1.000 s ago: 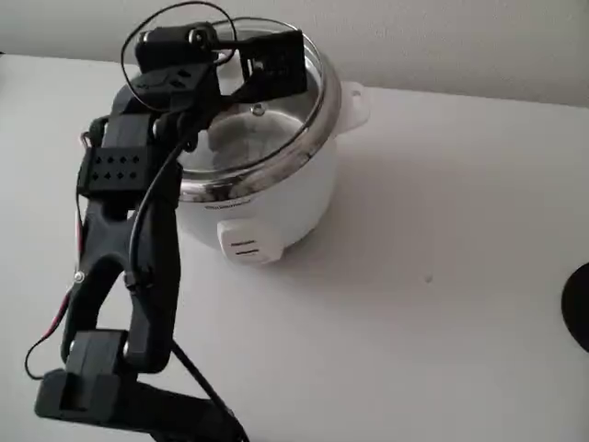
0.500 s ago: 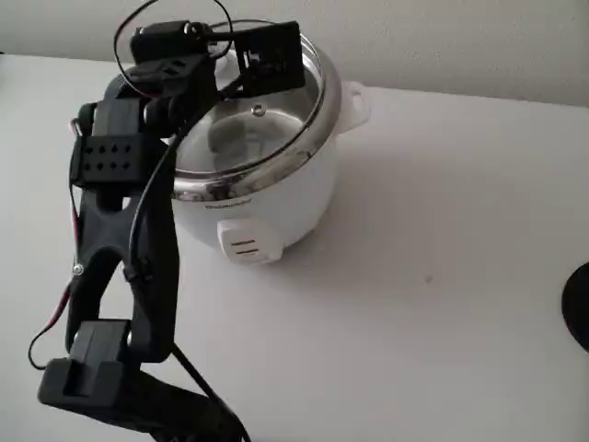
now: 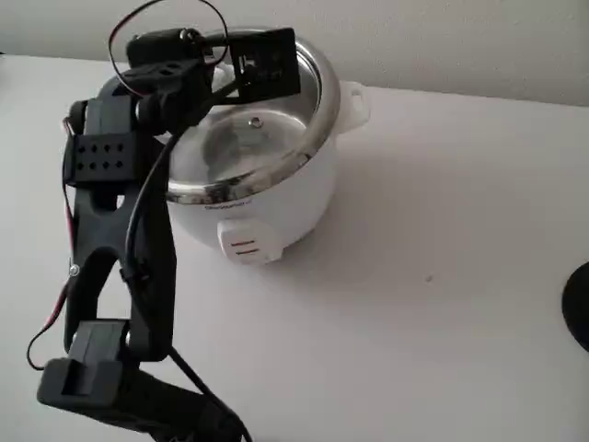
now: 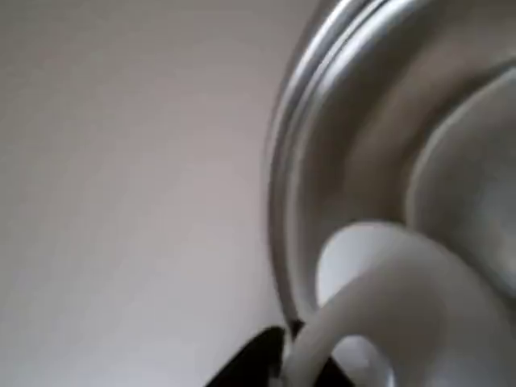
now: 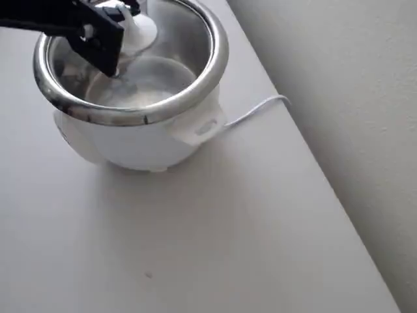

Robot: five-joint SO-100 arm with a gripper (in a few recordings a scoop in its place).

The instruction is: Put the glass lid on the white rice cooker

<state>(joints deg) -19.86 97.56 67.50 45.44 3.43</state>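
The white rice cooker stands at the back of the table, its switch panel facing front. The glass lid lies over its steel rim, close to level, with the vent hole showing. My black gripper hangs over the lid's far side, shut on the white knob. In the wrist view the knob sits right at a black fingertip, beside the lid's metal rim. In the fixed view the gripper partly hides the knob.
The white table is bare to the right of and in front of the cooker. A white cord runs from the cooker toward the wall. A dark round object sits at the right edge. My arm's base stands front left.
The arm has shifted a little left and down. The lid, tilted up before, has come down toward the cooker's rim, still held by its knob.
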